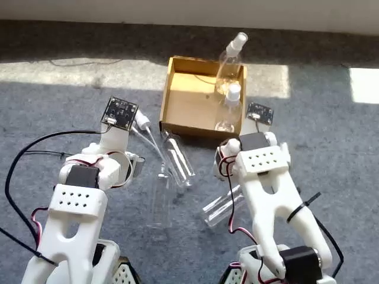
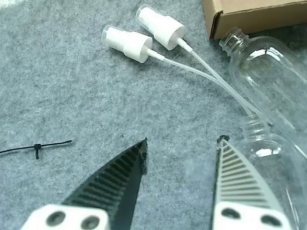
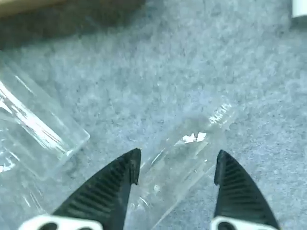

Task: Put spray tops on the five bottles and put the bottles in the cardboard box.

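Right tool (image 3: 178,154) open, astride uncapped bottle (image 3: 201,139) lying on carpet (image 3: 192,57); high view: axis 8-to-2 o'clock (neck at 2, I judge). Left tool (image 2: 182,142) open, nearer tops (image 2: 127,43), about 12 o'clock of it. Box (image 1: 169,89) farther, 2 o'clock.

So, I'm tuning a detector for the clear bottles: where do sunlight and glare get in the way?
High view: a bright sunlit band crosses the carpet either side of the cardboard box, whose lit floor makes the two capped bottles faint. Right wrist view: white glints on the lying bottle. Left wrist view: even light, pale streaks on the open bottle.
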